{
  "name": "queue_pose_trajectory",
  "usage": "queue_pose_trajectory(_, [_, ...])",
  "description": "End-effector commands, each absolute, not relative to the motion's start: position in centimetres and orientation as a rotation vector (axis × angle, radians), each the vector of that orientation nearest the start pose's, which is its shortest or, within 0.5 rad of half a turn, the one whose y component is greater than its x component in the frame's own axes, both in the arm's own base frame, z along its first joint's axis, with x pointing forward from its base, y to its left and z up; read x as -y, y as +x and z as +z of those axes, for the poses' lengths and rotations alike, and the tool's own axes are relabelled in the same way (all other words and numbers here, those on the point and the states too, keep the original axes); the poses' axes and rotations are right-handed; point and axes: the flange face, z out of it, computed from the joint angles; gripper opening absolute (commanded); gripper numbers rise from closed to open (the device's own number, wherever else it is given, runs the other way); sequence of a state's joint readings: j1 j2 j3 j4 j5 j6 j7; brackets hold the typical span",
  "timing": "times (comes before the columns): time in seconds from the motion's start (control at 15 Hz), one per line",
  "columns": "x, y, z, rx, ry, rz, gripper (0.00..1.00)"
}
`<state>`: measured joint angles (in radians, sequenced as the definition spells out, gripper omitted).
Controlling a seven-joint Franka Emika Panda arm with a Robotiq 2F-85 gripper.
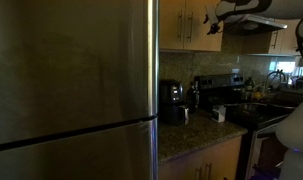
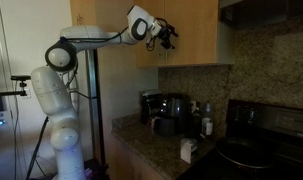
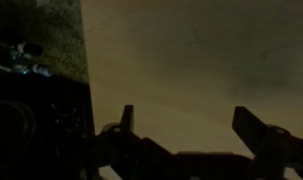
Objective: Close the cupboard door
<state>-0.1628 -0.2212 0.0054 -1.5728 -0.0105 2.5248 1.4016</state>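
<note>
light: dim, warm | wrist view: very dark, murky | fridge (image 1: pixel 71 70): soft glare

The arm (image 2: pixel 91 40) stretches high and level from its base, the gripper (image 3: pixel 184 113) spread wide.

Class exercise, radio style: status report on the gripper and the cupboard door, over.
Gripper open, empty. Cupboard door close ahead of fingers, contact unclear. Nothing between them. Door fully shut or not: cannot tell.

smooth matt tan-wood cupboard door (image 2: pixel 196 32)
</note>
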Motion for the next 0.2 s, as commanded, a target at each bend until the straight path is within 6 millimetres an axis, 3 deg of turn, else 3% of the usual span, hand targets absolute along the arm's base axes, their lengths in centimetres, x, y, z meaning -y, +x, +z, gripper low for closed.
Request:
queue_pose_trajectory(0.0, [10.9,42.6,87.4,-1.685,-1.706,-1.187,1.0])
queue_pose_trajectory(0.13, [12.8,38.6,87.4,-1.699,-1.822,-1.038,1.0])
